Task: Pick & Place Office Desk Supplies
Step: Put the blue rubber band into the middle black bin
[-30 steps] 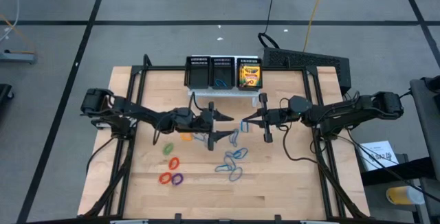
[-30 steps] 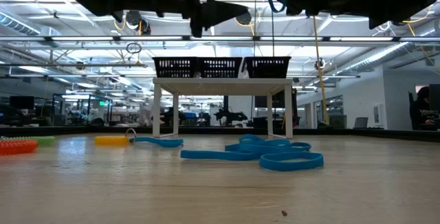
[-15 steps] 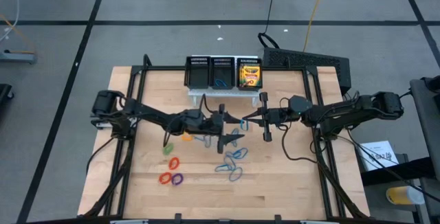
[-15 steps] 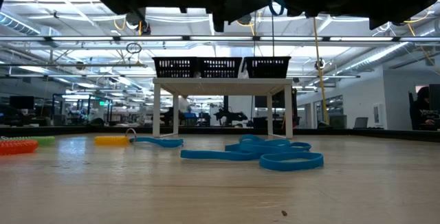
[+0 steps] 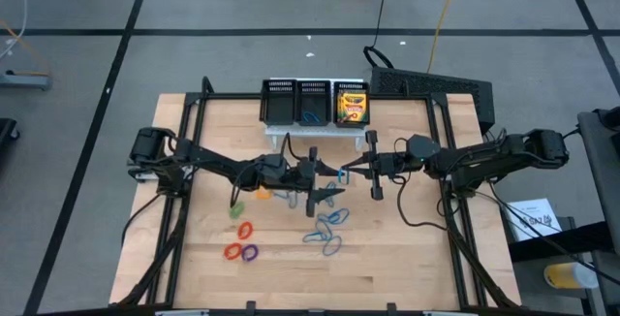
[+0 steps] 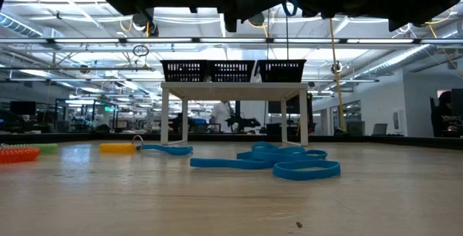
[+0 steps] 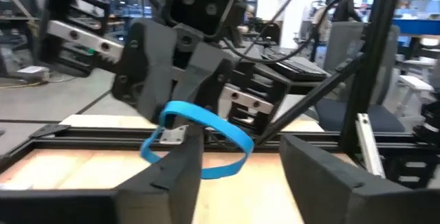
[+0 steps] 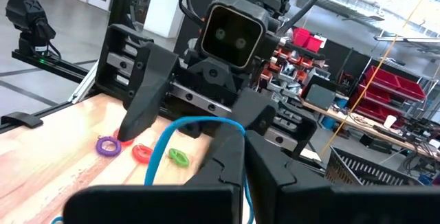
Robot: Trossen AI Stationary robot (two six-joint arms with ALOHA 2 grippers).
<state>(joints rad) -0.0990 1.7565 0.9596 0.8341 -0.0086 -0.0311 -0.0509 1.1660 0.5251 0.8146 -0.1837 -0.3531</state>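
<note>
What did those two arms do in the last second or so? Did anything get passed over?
The left pincer slid toward the right pincer, its open fingers now either side of the thin blue oval loop and starting to close. The right pincer stayed put, shut on that loop. The loops on the wooden table and the black mesh organiser didn't move.

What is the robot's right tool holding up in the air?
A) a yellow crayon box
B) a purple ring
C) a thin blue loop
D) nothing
C: the right tool is shut on a thin blue oval loop, held above the wooden table, facing the left tool.
</note>
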